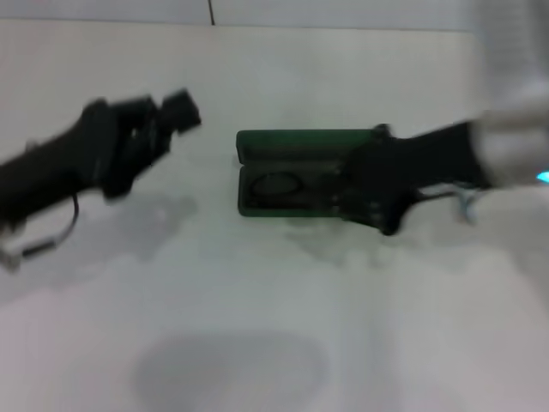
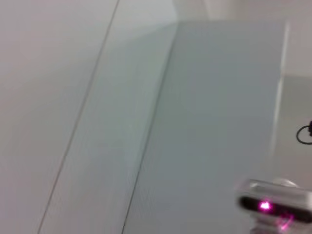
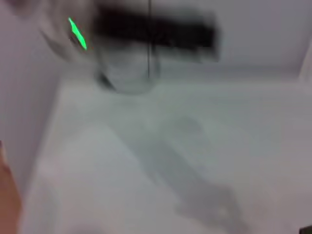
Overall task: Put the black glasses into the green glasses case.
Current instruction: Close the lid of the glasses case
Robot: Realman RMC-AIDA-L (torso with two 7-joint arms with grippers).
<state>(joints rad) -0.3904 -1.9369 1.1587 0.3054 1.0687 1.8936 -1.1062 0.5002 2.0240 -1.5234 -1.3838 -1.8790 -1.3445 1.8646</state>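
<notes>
Here the green glasses case (image 1: 292, 172) is lying open mid-bench (image 1: 257, 326), the black glasses (image 1: 279, 184) sitting inside; the right pincer (image 1: 377, 184) is covering its end, the left pincer (image 1: 176, 112) hovering apart, grips unclear.

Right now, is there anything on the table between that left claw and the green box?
In the head view, nothing: only bare white table lies between the left gripper and the green glasses case.
</notes>
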